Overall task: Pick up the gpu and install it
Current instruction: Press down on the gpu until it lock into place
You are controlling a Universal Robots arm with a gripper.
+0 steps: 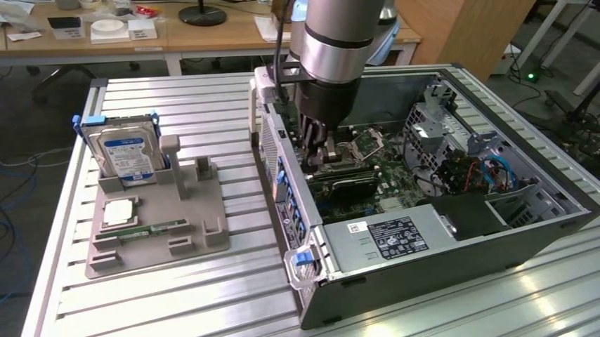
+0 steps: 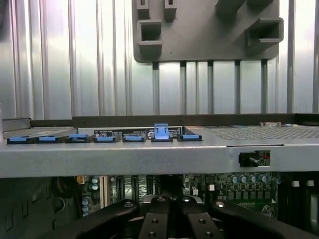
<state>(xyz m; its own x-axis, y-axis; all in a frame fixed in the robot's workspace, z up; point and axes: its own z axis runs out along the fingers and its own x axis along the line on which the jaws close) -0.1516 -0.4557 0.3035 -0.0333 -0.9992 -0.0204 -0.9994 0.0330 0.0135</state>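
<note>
One arm reaches down into the open computer case [image 1: 525, 242], which lies on its side on the ribbed aluminium table [image 1: 187, 105]. You can see the claw [image 1: 319, 160] low over the green motherboard [image 1: 394, 184], close to the case's perforated rear wall. In the wrist view its black fingers [image 2: 124, 214] are drawn together, their silvery pads meeting at the middle. You cannot tell whether a thin edge is pinched between them.

Just below the claw in the exterior view sits the gpu [image 1: 345, 186]. It is a flat, dark rectangular card with a green edge, resting down among the board's slots. Its bracket end is hidden behind the case wall.

Along that wall's grey speckled rim [image 2: 149, 158] runs a row of blue plastic clips [image 2: 160, 132], one of them flipped up. A silvery power supply [image 1: 384, 237] with a black label fills the case's near corner.

Towards the exterior view's left, a matte grey moulded tray [image 1: 201, 232] stands well apart from the case. It holds an upright hard drive [image 1: 126, 158] with a blue-white label and a narrow green memory stick [image 1: 150, 229] lying flat.
</note>
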